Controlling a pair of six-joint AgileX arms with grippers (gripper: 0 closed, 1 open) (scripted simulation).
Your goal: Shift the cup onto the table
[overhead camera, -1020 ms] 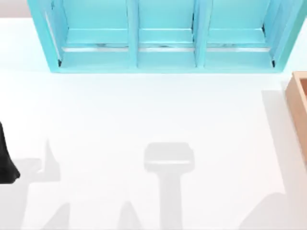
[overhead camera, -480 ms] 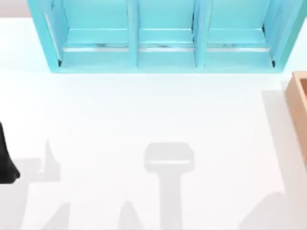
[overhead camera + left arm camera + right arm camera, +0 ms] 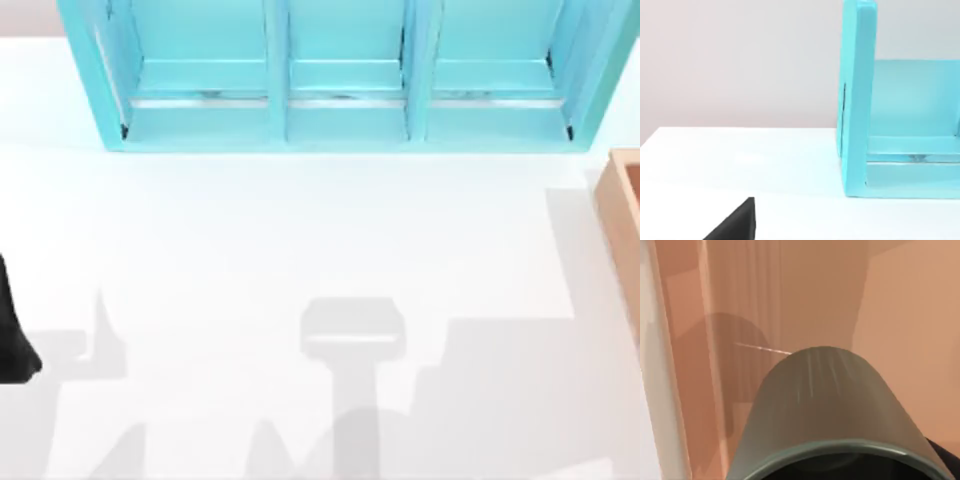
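cup [image 3: 825, 410]: grey-olive cylinder seen close-up in the right wrist view, rim toward the camera, body reaching away over the tan wooden box [image 3: 622, 225] interior. Its shadow falls on the box floor beyond it, so it looks lifted clear of that floor, a judgement from the shadow gap.
right gripper: fingers not visible; cannot tell if it is clamped on the cup. The cup sitting square and tight under the wrist camera suggests it is being carried, but that is inference only.
cup vs hand: directly in front of the right wrist camera, centred, very near; a dark edge shows just beside the rim.
box: at the right edge of the table [image 3: 300, 240], just right of the turquoise shelf unit [image 3: 340, 80]; a tan wall shows on the left of the cup only.
why held so: likely a straight vertical lift to clear the box walls before moving toward open table.
left arm [image 3: 12, 330]: parked at the table's left edge, well apart from the box; dark tip [image 3: 735, 222] faces the shelf unit's end panel.
step: extraction from box, transfer to table not yet done.
risk: cup base clipping the box wall on the way out.
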